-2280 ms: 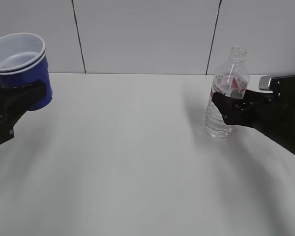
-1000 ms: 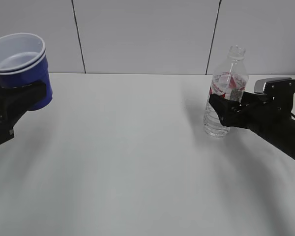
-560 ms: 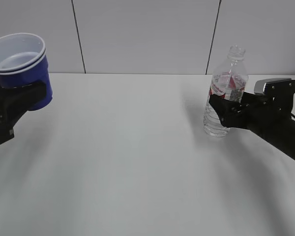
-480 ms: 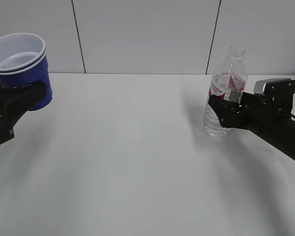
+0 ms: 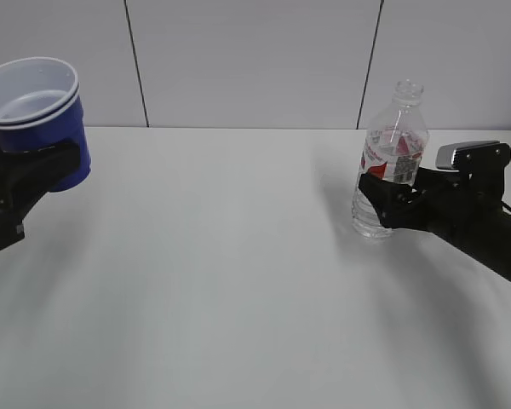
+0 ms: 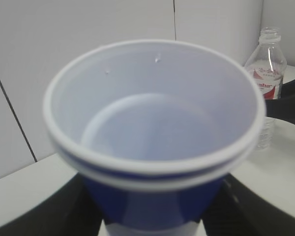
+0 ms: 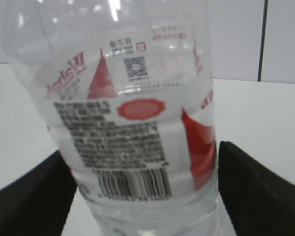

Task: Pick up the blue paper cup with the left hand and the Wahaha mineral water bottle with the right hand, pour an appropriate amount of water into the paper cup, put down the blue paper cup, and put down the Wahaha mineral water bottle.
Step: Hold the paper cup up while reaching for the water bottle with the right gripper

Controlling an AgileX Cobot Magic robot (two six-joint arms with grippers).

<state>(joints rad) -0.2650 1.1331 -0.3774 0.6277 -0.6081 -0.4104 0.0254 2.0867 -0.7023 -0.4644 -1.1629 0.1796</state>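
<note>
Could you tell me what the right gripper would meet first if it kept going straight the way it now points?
The water bottle. It stands upright between the right gripper's spread fingers, directly ahead in the right wrist view. Whether the fingers already touch it is unclear.

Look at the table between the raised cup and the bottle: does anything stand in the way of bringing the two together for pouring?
Nothing visible does. The blue cup sits high in the left gripper; the bottle stands upright on the table between the right gripper's fingers. The table between them shows no other object.
</note>
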